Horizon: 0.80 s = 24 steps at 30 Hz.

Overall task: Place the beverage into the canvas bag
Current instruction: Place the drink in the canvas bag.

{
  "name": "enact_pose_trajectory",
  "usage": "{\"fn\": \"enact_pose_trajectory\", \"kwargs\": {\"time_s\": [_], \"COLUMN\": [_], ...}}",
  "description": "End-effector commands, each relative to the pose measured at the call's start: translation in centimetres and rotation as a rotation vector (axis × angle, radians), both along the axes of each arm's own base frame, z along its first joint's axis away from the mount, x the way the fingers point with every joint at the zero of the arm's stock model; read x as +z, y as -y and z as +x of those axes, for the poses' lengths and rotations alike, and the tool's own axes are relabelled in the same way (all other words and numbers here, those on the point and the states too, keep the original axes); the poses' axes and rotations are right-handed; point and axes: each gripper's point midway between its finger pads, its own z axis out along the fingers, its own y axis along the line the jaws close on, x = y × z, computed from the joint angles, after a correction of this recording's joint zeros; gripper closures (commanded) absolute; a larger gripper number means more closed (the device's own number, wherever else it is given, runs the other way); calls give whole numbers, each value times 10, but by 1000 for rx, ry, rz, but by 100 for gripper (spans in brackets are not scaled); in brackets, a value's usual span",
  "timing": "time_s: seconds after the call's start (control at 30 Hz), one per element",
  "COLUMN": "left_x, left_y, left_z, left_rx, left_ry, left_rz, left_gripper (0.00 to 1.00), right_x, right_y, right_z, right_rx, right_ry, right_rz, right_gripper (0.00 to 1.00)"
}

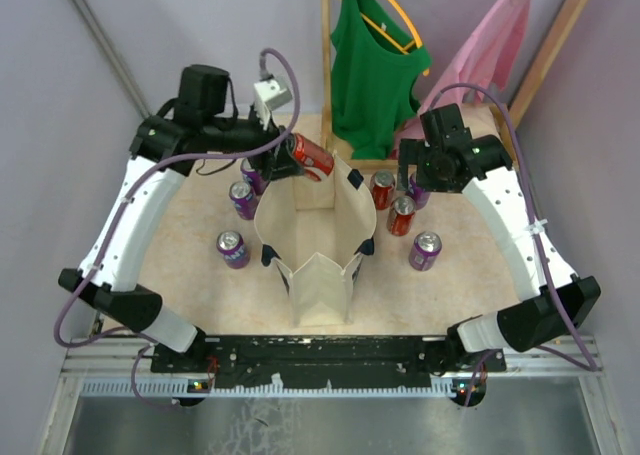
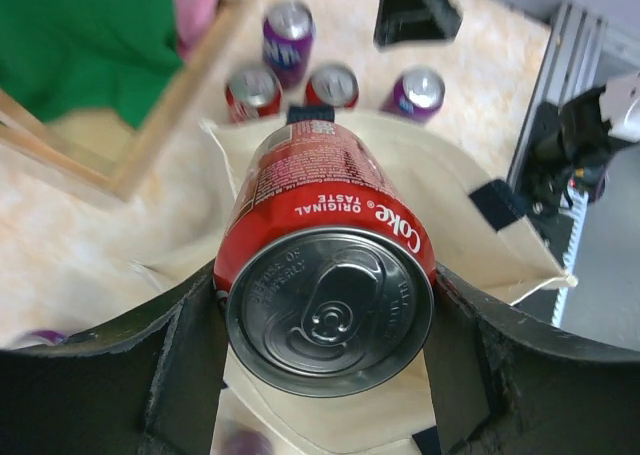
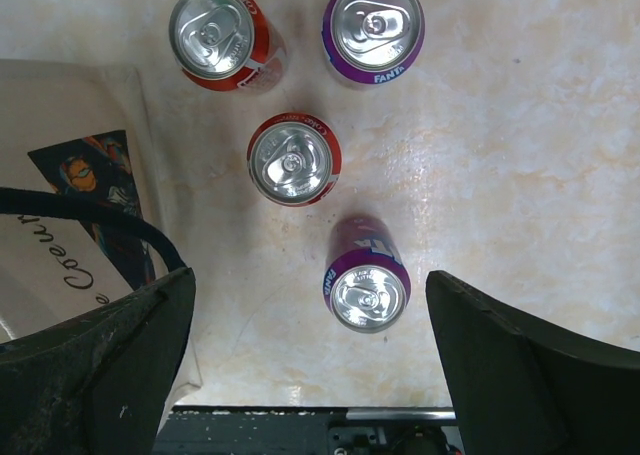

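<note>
Red Coke can (image 2: 328,265) clamped in left gripper (image 2: 325,350) above canvas bag (image 1: 318,290), right gripper (image 3: 312,360) spread wide, empty

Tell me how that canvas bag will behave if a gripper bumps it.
The canvas bag would probably give, not resist: its walls bow and its near end creases inward, so the cloth looks soft. Standing unsupported and seemingly empty, it may slide or tip under a sideways nudge. Its navy handles droop limply and could snag.
</note>
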Motion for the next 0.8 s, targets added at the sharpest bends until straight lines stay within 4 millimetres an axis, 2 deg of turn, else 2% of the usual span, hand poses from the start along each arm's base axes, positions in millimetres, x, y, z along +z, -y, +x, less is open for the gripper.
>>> {"fn": "enact_pose_trajectory", "kwargs": {"time_s": [0.0, 0.23, 0.4, 0.57, 0.77], "left_x": [-22, -68, -95, -118, -151], "left_y": [4, 23, 35, 37, 28], "left_z": [-3, -12, -16, -15, -15], "left_rx": [-9, -82, -129, -156, -156], "left_ry": [8, -44, -56, -81, -154], "left_rz": [40, 151, 213, 267, 361], "left_gripper": [100, 100, 100, 100, 100], "right_x": [19, 17, 18, 21, 33], "right_y": [-1, -3, -9, -12, -14], "right_z": [11, 16, 26, 35, 39], "right_rx": [11, 14, 23, 9, -11], "right_ry": [72, 65, 58, 46, 26], "right_rz": [18, 15, 22, 20, 28], "right_gripper": [1, 1, 1, 1, 1]}}
